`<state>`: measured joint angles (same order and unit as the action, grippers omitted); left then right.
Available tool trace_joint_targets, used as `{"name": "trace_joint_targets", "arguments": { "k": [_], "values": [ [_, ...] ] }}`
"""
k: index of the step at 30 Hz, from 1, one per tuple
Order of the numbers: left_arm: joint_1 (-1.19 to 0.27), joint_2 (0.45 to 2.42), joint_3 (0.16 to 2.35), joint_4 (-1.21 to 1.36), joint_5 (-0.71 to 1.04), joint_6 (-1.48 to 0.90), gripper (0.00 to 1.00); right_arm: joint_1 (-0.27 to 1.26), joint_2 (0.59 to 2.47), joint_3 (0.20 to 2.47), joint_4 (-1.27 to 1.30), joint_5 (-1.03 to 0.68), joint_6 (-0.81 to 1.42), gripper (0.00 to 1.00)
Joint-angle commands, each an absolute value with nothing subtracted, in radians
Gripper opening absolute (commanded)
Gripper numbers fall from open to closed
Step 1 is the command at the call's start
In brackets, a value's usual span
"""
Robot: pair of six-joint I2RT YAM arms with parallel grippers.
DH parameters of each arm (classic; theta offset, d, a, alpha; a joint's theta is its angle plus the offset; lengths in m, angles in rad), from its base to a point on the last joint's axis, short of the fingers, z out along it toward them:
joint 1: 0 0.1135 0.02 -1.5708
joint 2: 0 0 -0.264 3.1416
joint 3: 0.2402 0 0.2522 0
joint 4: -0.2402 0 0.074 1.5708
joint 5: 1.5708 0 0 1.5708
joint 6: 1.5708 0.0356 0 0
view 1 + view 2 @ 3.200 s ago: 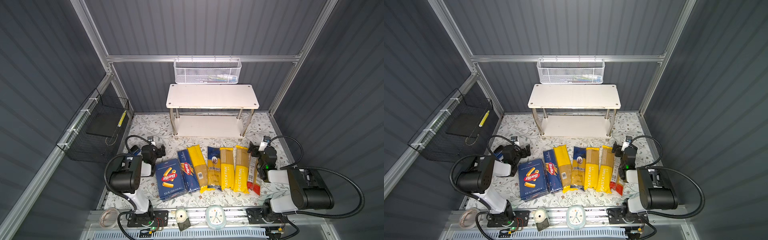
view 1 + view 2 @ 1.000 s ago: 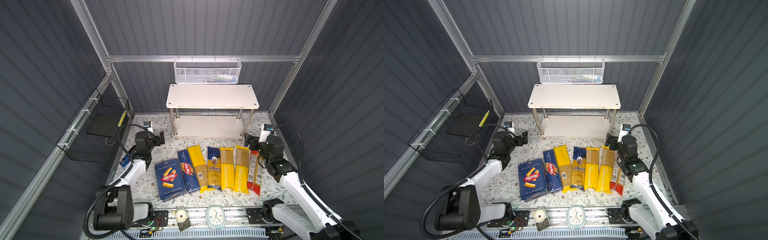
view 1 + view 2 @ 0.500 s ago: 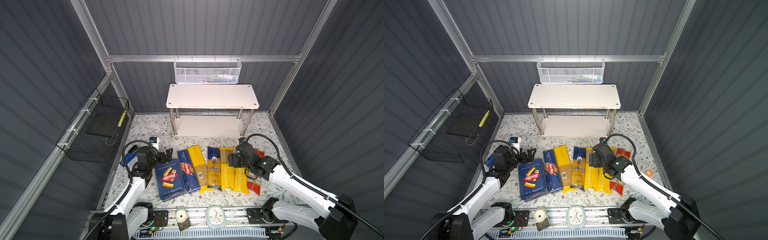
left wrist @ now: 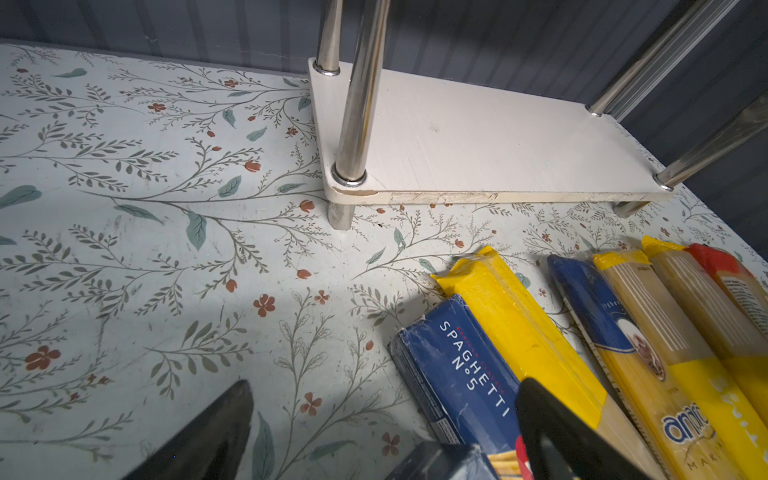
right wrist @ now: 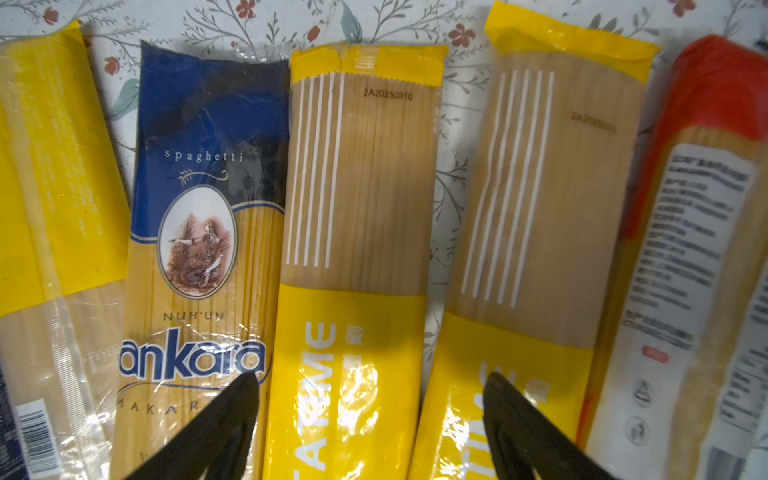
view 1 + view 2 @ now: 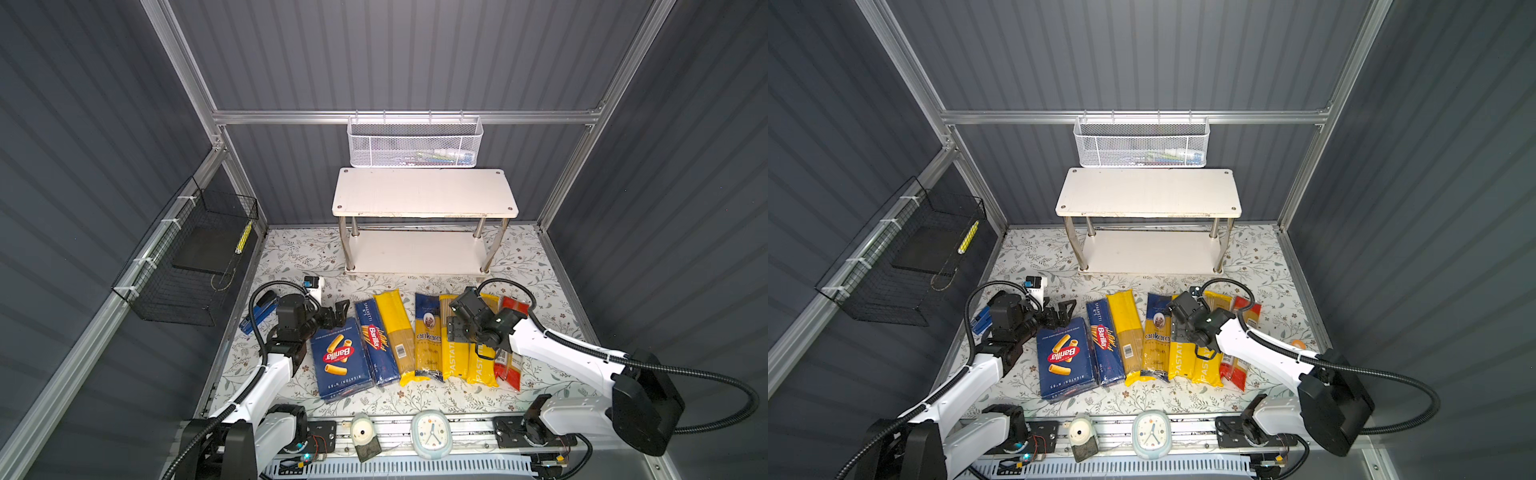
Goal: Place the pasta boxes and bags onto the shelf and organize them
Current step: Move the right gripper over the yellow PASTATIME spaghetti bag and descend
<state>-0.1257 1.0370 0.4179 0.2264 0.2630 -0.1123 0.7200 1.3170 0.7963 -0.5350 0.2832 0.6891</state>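
Observation:
Both top views show the packages in a row on the floral mat in front of the white shelf (image 6: pixel 424 193). From left: the wide Barilla rigatoni box (image 6: pixel 340 357), the narrow spaghetti box (image 6: pixel 374 340), a plain yellow bag (image 6: pixel 397 332), the blue ankara bag (image 6: pixel 428 336), two PASTATIME bags (image 6: pixel 455 357) (image 6: pixel 482 368) and a red bag (image 6: pixel 509 370). My left gripper (image 6: pixel 338 313) (image 4: pixel 384 386) is open above the rigatoni box's far end, holding nothing. My right gripper (image 6: pixel 457 332) (image 5: pixel 370 378) is open low over the left PASTATIME bag (image 5: pixel 353 208). Its fingers stand above the ankara bag (image 5: pixel 199 208) and the other PASTATIME bag (image 5: pixel 540 208).
A white mesh basket (image 6: pixel 415 141) hangs on the back rail above the shelf. A black wire basket (image 6: pixel 187 266) hangs on the left wall. A blue stapler-like item (image 6: pixel 259 316) lies by the left arm. A small clock (image 6: pixel 430 430) sits on the front rail.
Both arms came in from the sides of the mat. The left gripper swung to the rigatoni box's far end. The right gripper moved left and down over the PASTATIME bags, its jaws a little narrower.

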Motion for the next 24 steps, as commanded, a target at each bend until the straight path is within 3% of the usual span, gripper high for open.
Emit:
{"name": "trace_joint_targets", "arguments": {
  "k": [1,24],
  "values": [
    [-0.133,1.011,0.394,0.253,0.277,-0.087,1.00,0.743,1.325,0.786,-0.537,0.294,0.756,0.85],
    [-0.133,0.971,0.371,0.257,0.250,-0.098,1.00,0.726,1.463,0.738,-0.352,0.297,0.722,0.90]
  ]
}}
